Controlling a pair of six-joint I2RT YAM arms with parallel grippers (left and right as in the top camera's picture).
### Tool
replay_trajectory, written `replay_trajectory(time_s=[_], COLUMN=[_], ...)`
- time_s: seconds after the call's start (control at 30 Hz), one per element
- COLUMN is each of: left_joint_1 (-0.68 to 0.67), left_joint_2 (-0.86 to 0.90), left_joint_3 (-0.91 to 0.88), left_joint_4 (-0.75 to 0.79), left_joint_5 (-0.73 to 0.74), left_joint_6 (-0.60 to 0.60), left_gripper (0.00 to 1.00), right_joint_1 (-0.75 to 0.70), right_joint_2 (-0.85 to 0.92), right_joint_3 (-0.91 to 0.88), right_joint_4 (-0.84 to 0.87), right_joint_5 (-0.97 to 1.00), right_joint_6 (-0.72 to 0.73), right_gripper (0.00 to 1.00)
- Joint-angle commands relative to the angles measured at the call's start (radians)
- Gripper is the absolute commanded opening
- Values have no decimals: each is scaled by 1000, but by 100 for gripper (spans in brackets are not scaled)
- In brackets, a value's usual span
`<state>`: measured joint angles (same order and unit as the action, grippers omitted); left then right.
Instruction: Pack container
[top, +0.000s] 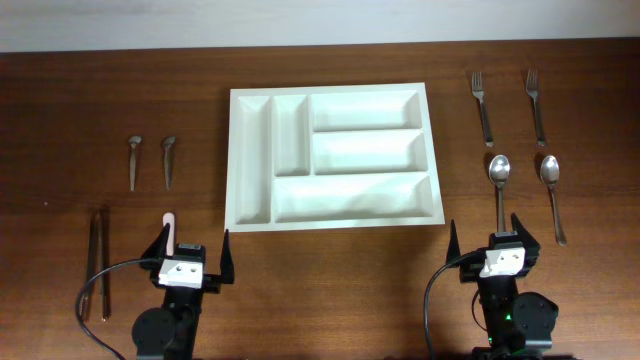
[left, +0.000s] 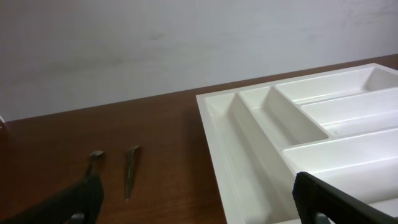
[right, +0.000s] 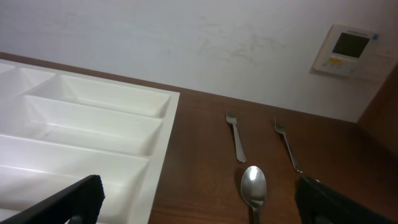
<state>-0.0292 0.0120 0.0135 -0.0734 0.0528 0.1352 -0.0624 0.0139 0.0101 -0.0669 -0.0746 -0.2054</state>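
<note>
— How far along is the packing?

— At the very start, I'd say. The container (top: 365, 152) lies mid-table (top: 60, 120), nearer the far edge, with all five compartments bare.

— And the cutlery?

— Out on the wood. The forks (top: 482, 105) and spoons (top: 499, 180) lie toward the right edge. Two short metal pieces (top: 133, 160) and a pair of thin sticks (top: 98, 265) lie toward the left edge.

— The arms?

— The left pincer (top: 195, 240) and right pincer (top: 487, 236) both hover at the near edge, jaws spread wide. Neither holds or touches anything.

— So what comes next?

— My guess is that one arm reaches out to its own side and comes down over a handle. Those handles lie flat and thin on the wood, so it will need a low, square approach before it closes.
</note>
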Motion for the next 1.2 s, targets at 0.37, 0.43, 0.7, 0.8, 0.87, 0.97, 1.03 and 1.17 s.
replay_trajectory(time_s=[0.37, 0.43, 0.7, 0.8, 0.87, 0.97, 1.03, 1.17], left_joint_1=[6, 6, 6, 6, 6, 6, 6, 6], left_joint_2=[-6, -6, -6, -6, -6, -6, -6, -6], left_joint_3=[-5, -5, -5, -5, -5, -5, -5, -5], left_joint_4=[-2, -2, -2, -2, -2, -2, -2, -2], left_joint_5=[4, 4, 4, 4, 4, 4, 4, 4], left_joint_6=[13, 13, 13, 13, 13, 13, 13, 13], left_gripper=[99, 99, 99, 99, 99, 99, 99, 99], right_joint_1=[10, 10, 10, 10, 10, 10, 10, 10], right_joint_2=[-8, -8, -2, 0, 0, 0, 0, 0], right_joint_3=[-5, -5, -5, -5, -5, -5, -5, -4], right_joint_4=[-6, -5, -6, -6, -6, -6, -5, 30], right_joint_5=[4, 4, 4, 4, 5, 4, 4, 4], right_joint_6=[14, 13, 29, 29, 28, 29, 32, 127], right_gripper=[99, 99, 99, 99, 99, 99, 99, 99])
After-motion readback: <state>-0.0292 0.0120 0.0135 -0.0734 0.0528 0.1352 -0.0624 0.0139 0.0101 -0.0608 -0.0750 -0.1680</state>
